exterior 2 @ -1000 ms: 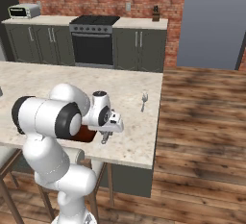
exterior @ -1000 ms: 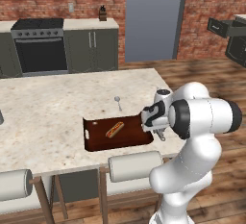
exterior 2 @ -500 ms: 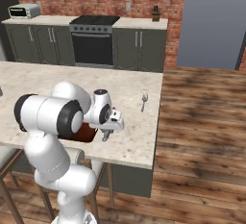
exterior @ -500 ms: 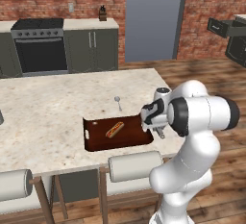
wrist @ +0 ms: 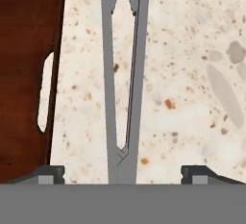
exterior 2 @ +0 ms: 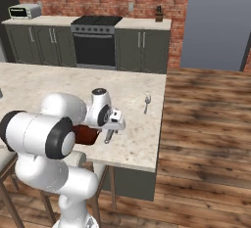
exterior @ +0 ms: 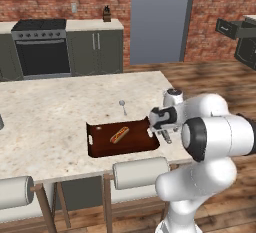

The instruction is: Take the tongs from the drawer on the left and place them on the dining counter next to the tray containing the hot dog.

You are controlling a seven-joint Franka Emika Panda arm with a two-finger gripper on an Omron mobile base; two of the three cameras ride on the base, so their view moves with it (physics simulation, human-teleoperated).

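Right below the gripper point(wrist: 123, 172), whose fingers stand spread wide and grip nothing, the tongs point(wrist: 123, 81) lie on the counter point(wrist: 192, 74), long axis parallel to the tray's point(wrist: 24, 74) short end, just beside it. Farther off, a hot dog point(exterior: 119, 135) sits in the tray, a spoon point(exterior: 122, 106) beyond.

The white arm's wrist has drawn slightly back toward its body, the gripper point(exterior: 166, 138) lifting a little off the speckled surface point(exterior: 60, 112).
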